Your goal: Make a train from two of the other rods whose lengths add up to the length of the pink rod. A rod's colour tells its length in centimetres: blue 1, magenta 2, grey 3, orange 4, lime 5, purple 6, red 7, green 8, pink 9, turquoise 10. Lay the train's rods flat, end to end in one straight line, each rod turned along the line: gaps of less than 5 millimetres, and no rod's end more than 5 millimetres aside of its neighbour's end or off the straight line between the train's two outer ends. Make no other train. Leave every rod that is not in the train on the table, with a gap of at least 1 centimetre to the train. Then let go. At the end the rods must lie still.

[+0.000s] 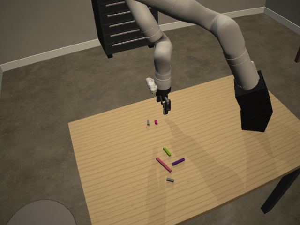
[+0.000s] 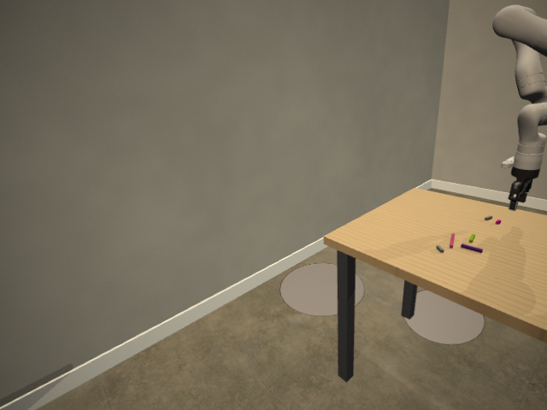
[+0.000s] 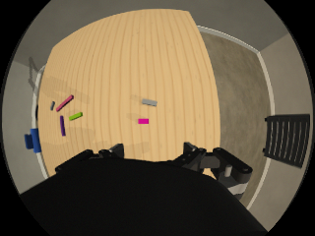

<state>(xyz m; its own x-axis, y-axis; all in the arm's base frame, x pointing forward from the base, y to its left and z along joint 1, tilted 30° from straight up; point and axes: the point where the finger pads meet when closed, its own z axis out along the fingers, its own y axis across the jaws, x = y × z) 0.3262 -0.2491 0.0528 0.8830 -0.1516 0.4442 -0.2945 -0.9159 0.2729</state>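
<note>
Above the far part of the wooden table [image 1: 101, 154], the gripper [image 1: 166, 106] hangs fully spread, holding nothing, near the magenta rod [image 1: 155, 122] and a grey rod [image 1: 147, 122]. Nearer centre, the pink rod [image 1: 163, 164] lies flat, running diagonally, between lime rod [image 1: 167, 151], purple rod [image 1: 178, 161] and second grey rod [image 1: 169, 179]. All sit well inside the edges.

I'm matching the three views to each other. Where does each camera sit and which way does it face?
Top: high, looking down at the table; shows arm, base, open gripper.
Exterior: above table height, off to one side, facing a table corner; shows forearm and gripper.
Wrist: on the arm, looking down; shows finger bases.
All three share the pink rod and magenta rod.
</note>
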